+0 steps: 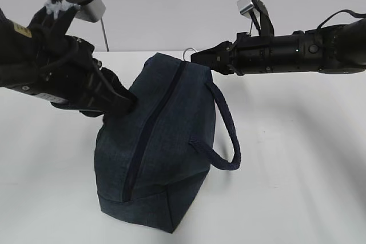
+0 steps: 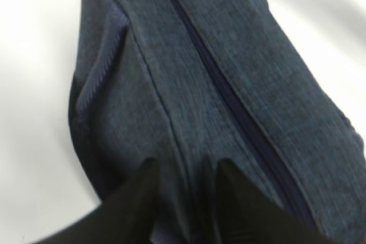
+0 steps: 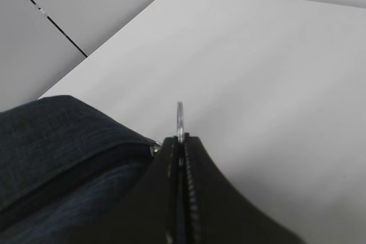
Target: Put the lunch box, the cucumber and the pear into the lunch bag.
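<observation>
Exterior view: the dark navy fabric boxy lunch bag (image 1: 157, 147) stands on the white table (image 1: 297, 187), its near end at 6 o'clock and its far end toward 12. The long dark zipper (image 1: 151, 124) runs up the middle of its top face and looks closed along the whole visible length. A looped navy strap handle (image 1: 226, 130) hangs out from the bag's 3 o'clock side. The weave is a heathered denim-like blue, slightly dented at the 9 o'clock flank.

There the left gripper (image 1: 128, 102) presses against the fabric; in the left wrist view its two black fingers (image 2: 128, 210) stand a little apart with the cloth just beyond their tips, not yet pinching the bag's wall.

Farther back, at the bag's 12 o'clock end, the right gripper (image 1: 197, 57) reaches in from 3 o'clock. In the right wrist view its jaws are pressed together on the silver ring pull (image 3: 180, 119), which sticks up edge-on just above them.

Bare table lies open at 3, 6 and 9 o'clock of the bag; the table's far edge meets the pale wall (image 1: 171, 4) beyond 12.
</observation>
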Robot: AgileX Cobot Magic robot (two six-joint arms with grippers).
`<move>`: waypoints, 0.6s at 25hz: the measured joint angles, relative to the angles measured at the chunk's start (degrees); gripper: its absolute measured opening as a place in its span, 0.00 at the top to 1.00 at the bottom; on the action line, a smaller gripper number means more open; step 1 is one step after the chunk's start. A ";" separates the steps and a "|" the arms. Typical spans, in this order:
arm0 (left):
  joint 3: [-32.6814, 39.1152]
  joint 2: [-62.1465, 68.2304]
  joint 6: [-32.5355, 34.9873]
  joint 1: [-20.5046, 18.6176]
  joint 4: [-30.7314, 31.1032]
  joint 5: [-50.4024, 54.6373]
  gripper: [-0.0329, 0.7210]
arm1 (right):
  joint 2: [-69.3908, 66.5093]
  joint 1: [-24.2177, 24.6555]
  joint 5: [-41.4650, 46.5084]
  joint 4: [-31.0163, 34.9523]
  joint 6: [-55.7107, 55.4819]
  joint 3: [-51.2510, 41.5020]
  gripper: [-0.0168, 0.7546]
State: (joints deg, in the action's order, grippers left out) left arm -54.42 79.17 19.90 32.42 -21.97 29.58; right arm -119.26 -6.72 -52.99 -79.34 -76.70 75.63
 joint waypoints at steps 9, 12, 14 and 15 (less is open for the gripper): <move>0.00 0.00 -0.50 0.00 -1.83 -8.28 0.49 | 0.00 0.29 0.00 0.00 -0.03 0.00 0.98; -1.02 0.23 -0.55 0.00 -2.73 -10.14 0.48 | 0.00 0.29 -0.12 0.00 -0.03 0.00 0.98; -3.45 1.37 -0.55 0.00 -2.99 -10.26 0.48 | 0.00 0.29 -0.12 0.00 -0.03 0.00 0.98; -4.57 2.14 -0.55 0.00 -3.02 -10.19 0.48 | 0.00 0.29 -0.12 0.00 -0.03 0.00 0.98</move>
State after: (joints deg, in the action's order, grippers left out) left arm -58.99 81.31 19.35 32.42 -24.99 19.39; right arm -119.26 -6.43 -53.12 -79.34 -76.74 75.63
